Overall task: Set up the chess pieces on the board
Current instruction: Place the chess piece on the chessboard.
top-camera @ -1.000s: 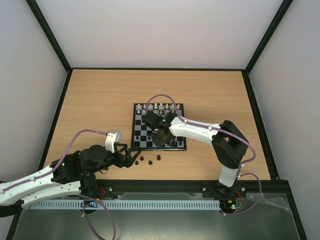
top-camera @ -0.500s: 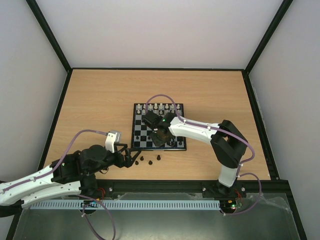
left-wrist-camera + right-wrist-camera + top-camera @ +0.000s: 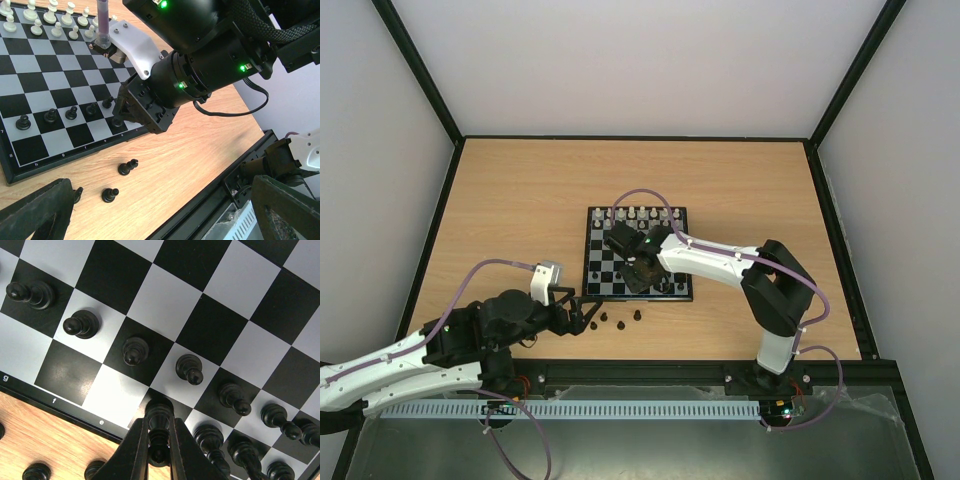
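While hanging low over the board (image 3: pixel 600 262) at its near edge, pinches one dark piece (image 3: pixel 159 415) between the right gripper's (image 3: pixel 159 440) pressed-in fingers; touching its square or just clear of it, hard to tell. Holds the left gripper (image 3: pixel 162 200) spread wide, high over the table (image 3: pixel 520 200), left of the right one and short of the board. Shows dark pawns (image 3: pixel 132 351) rowed just beyond the right fingertips, back-row pieces (image 3: pixel 210 440) close beside them, white pieces (image 3: pixel 638 213) far past. Has three loose pieces (image 3: pixel 620 324) just ahead of the left fingertips.
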You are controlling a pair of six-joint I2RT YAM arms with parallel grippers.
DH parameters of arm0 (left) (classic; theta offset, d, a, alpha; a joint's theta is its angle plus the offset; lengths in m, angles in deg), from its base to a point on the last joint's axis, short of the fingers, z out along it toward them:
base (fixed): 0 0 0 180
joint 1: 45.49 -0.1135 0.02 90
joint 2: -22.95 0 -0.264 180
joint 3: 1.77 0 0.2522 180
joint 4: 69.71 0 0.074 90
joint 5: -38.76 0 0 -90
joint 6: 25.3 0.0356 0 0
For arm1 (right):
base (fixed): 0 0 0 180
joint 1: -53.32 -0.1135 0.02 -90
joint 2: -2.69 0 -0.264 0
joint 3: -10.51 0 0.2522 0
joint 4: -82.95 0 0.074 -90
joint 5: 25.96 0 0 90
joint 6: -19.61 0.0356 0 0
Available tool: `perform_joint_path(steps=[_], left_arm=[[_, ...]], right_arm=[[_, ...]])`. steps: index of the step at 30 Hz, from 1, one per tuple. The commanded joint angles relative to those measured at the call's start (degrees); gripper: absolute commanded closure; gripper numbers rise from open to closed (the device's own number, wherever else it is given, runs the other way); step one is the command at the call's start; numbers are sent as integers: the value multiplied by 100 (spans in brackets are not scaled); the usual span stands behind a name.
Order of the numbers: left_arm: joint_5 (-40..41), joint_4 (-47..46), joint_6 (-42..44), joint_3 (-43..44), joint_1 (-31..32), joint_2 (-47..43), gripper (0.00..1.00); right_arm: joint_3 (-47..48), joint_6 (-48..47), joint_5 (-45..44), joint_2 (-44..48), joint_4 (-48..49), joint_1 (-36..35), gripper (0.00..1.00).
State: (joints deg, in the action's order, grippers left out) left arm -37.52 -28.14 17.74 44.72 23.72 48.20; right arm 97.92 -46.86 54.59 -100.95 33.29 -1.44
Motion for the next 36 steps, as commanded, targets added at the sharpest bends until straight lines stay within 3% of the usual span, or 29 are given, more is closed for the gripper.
perform_joint_path(steps=[1,8,11,21,26,32,36], left_arm=[[8,-48,47,6,39,-4,0],[17,-40,38,6,41,-3,1],[25,-35,36,6,40,-3,1],[38,-30,21,10,41,22,1],[48,-21,20,14,42,40,1],[79,-4,3,23,40,75,1],[72,-1,-6,28,40,85,0]], right_arm=[[-128,-15,47,28,-157,28,96],[-166,-15,64,82,-155,25,93],[-171,-15,66,103,-157,27,85],[-221,2,8,377,-136,20,77],[-204,11,-48,692,-98,26,66],[-309,38,-91,1280,-13,21,42],[-349,38,34,1650,62,23,32]])
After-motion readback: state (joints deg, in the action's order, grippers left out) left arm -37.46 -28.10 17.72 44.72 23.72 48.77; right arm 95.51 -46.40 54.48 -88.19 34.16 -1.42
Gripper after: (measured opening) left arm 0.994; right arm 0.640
